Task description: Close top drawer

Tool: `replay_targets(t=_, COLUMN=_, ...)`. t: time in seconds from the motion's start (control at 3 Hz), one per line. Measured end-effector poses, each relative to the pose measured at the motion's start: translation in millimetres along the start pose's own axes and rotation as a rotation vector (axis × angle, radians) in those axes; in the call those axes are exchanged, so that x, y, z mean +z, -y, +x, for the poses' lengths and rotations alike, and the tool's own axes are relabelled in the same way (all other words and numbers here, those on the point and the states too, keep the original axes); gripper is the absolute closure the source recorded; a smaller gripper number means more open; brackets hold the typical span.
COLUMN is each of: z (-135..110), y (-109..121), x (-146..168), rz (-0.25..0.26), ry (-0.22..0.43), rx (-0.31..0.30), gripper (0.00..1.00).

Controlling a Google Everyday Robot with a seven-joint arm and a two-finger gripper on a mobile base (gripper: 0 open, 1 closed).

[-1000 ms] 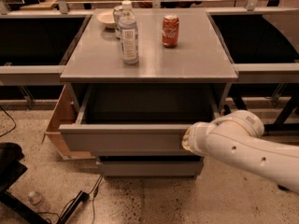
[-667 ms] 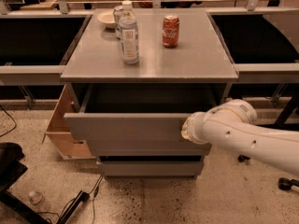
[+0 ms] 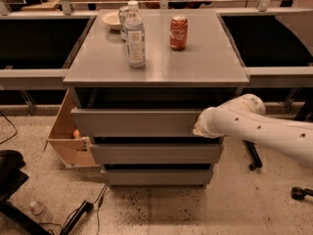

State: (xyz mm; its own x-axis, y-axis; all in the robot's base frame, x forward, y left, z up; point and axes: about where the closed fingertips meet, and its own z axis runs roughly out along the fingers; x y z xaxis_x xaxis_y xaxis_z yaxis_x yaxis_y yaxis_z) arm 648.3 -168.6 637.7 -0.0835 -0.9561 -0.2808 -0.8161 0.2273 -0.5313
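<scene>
The top drawer (image 3: 137, 122) is the uppermost of the grey cabinet's three, with a flat handle-less front. It stands only slightly out, with a dark gap above its front edge. My gripper (image 3: 198, 129) is at the end of the white arm (image 3: 259, 126) that reaches in from the right. It presses against the right end of the drawer front. The two lower drawers (image 3: 154, 153) sit below it.
On the cabinet top (image 3: 205, 58) stand a water bottle (image 3: 134, 35), a red soda can (image 3: 178, 32), a second can and a white bowl (image 3: 111, 19). A cardboard box (image 3: 66, 136) leans at the cabinet's left. Cables and a small bottle (image 3: 36, 208) lie on the floor.
The top drawer has slid inward from well open to nearly shut. My arm has moved forward with it, pushing on the front.
</scene>
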Motion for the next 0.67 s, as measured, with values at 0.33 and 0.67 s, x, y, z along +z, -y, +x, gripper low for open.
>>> replay_targets(t=0.33, z=1.3, y=1.5, x=1.4, rz=0.000, ry=0.000, rx=0.003, gripper=0.82)
replay_targets(t=0.67, z=1.3, y=1.4, x=1.4, rz=0.000, ry=0.000, rx=0.003, gripper=0.51)
